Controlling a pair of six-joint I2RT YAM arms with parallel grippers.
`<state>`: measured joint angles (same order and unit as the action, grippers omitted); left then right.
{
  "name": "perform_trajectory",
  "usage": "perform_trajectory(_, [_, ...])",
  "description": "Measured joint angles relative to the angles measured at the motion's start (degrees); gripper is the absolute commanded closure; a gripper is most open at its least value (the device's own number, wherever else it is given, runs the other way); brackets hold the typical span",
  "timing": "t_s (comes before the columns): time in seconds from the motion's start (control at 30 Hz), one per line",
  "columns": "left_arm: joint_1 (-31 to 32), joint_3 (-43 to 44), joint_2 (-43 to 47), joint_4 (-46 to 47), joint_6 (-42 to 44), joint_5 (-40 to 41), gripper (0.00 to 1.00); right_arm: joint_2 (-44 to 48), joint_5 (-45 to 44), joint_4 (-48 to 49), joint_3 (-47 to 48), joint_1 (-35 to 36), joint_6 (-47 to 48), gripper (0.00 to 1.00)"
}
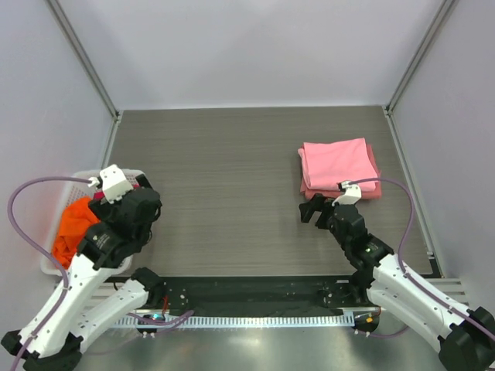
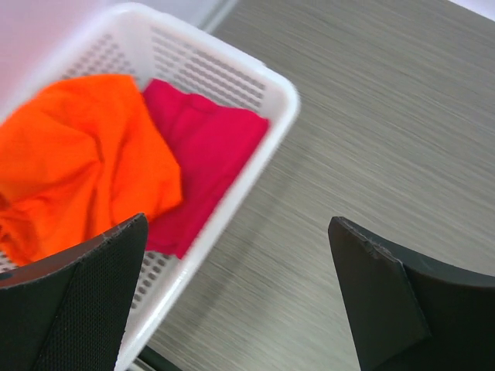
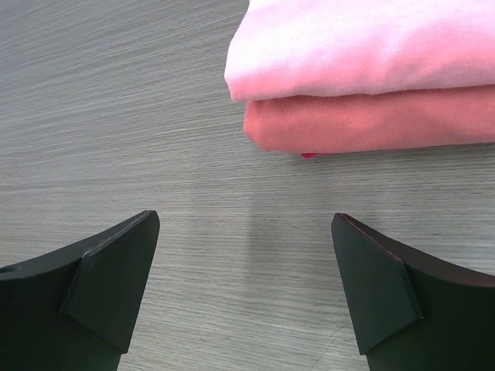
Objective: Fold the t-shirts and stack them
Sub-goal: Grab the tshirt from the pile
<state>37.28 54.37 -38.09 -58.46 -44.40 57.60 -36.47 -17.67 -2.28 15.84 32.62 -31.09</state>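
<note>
T-shirts: pink stack (image 1: 338, 166) folded far right; orange shirt (image 2: 77, 162), crimson shirt (image 2: 209, 154) unfolded in basket (image 2: 224, 77); left fingers (image 2: 85, 309), right fingers (image 3: 100, 286) spread.

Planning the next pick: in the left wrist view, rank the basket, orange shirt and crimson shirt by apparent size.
Largest to smallest:
white basket
orange shirt
crimson shirt, partly hidden by the orange one

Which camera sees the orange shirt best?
The left wrist view: the orange shirt lies crumpled in the basket, close up. The top view shows a large part, beside the left arm. The right wrist view misses it.
</note>
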Motion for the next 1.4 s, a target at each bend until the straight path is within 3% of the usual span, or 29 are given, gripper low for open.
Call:
perform_trajectory(0.13, [-12.07, 0.31, -4.63, 3.19, 4.55, -4.35, 0.0, 0.0, 0.04, -0.17, 0.0, 0.0, -0.59, 0.0])
perform_trajectory(0.27, [-34.64, 0.44, -13.07, 7.32, 7.08, -19.15, 0.0, 0.81, 0.26, -0.31, -0.42, 0.0, -0.83, 0.0])
perform_trajectory(0.37, [-49.31, 0.44, -19.28, 7.96, 5.42, -26.58, 0.02, 1.25, 0.37, -0.48, -0.79, 0.0, -1.05, 0.0])
perform_trajectory(0.47, [-57.59, 0.44, -21.14, 7.17, 0.79, -29.05, 0.06, 1.22, 0.5, -0.59, -0.81, 0.0, -1.11, 0.0])
perform_trajectory(0.6, [-61.09, 0.37, -24.81, 6.75, -4.44, -30.67, 0.1, 1.22, 0.94, -0.61, -0.81, 0.02, -1.22, 0.0])
perform_trajectory(0.77, [-63.04, -0.48, -36.5, 6.78, -10.01, -33.83, 0.11, 1.2, 1.36, -0.61, -0.85, 0.0, -1.2, 0.0])
perform_trajectory(0.83, [-63.45, -1.53, -41.03, 6.93, -12.37, -34.32, 0.18, 1.18, 1.42, -0.61, -0.85, 0.0, -1.22, 0.0])
perform_trajectory(0.87, [-63.71, -2.14, -42.6, 6.95, -13.38, -34.4, 0.25, 1.2, 1.51, -0.61, -0.85, 0.02, -1.2, 0.0])
perform_trajectory(0.97, [-64.81, -3.74, -45.05, 7.56, -15.98, -35.39, 0.78, 1.18, 1.57, -0.61, -0.85, 0.02, -1.2, 0.0])
perform_trajectory(1.0, [-65.16, -4.26, -44.85, 8.07, -16.74, -35.89, 0.82, 1.18, 1.57, -0.61, -0.85, 0.02, -1.2, 0.0])
perform_trajectory(1.23, [-65.53, -5.51, -31.45, 7.96, -15.58, -38.29, 0.95, -0.81, 1.73, -0.44, -0.85, 0.0, -0.85, 0.0])
perform_trajectory(1.4, [-65.53, -4.74, -12.04, 7.34, -13.99, -40.41, 0.93, -7.48, 3.43, 1.01, 0.61, 0.02, 0.83, 0.15])
